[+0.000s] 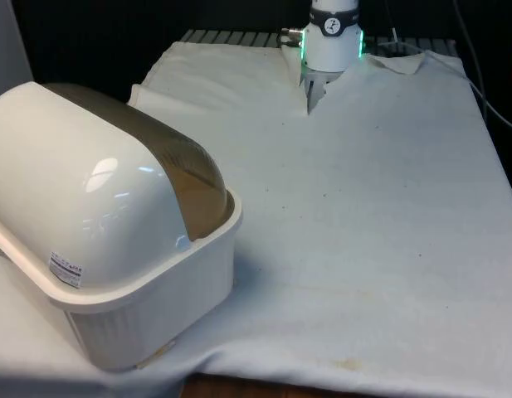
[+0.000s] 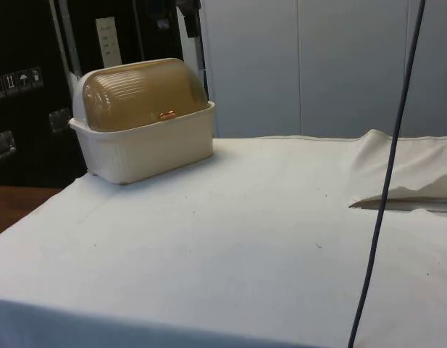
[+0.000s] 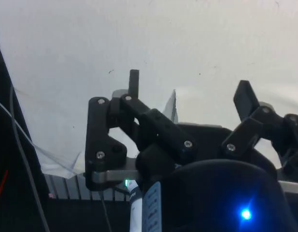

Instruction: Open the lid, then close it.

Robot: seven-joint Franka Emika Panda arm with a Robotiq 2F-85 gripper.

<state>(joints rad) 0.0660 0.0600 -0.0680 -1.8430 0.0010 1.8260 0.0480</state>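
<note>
A cream bread box stands at the near corner on the front view's left, its back turned to that camera. Its translucent brown roll lid is down over the front. The lid's small copper handle sits just above the box's rim. The brown lid also shows past the white rear shell. In the wrist view my gripper is high over bare white cloth, far from the box. It is open, with nothing between its black fingers.
The white cloth covers the table and bunches into a fold near the robot's base. A dark cable hangs across the side view. Bare wood shows past the cloth's edge beside the box.
</note>
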